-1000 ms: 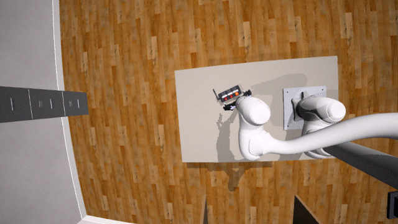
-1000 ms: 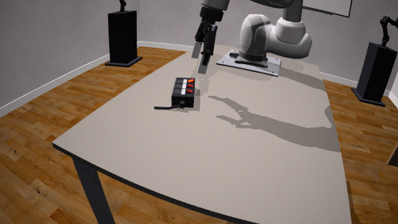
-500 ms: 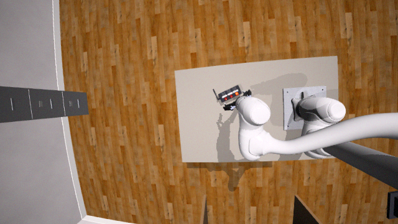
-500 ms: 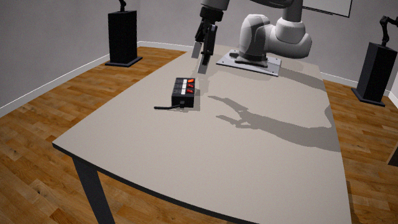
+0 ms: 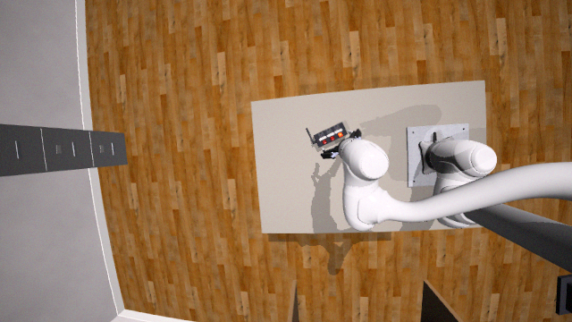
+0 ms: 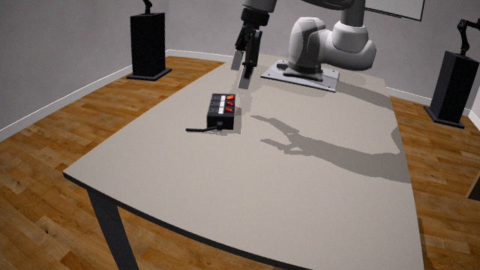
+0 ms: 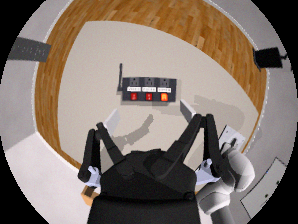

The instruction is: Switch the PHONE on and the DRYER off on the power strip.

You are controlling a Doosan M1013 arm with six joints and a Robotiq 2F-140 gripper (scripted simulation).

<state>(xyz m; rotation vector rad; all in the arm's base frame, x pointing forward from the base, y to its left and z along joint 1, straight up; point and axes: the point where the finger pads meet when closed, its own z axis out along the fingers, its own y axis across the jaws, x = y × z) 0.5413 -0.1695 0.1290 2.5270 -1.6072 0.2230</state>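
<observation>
Worktop (image 6: pixel 262 180) of pale beige carries a black power strip (image 6: pixel 221 111), which lies flat and right way up toward the far left part of the surface, its short black cable (image 6: pixel 200 129) trailing off the near end. Three rocker switches (image 7: pixel 149 96) sit in a row along the strip beside white labels whose lettering is too small to read; in the wrist view two switches look red and the one at the right glows a brighter orange (image 7: pixel 164 96). The white arm's gripper (image 6: pixel 240 73) hangs above the worktop just beyond the strip's far end, clear of it, jaws spread wide with nothing between them, fingertips pointing down and framing the strip from the wrist camera. The arm's shadow falls across the worktop to the right of the strip. The arm's base stands on a grey mounting plate (image 6: pixel 300 79) at the far edge, over a wood-plank floor (image 6: pixel 41 124).
</observation>
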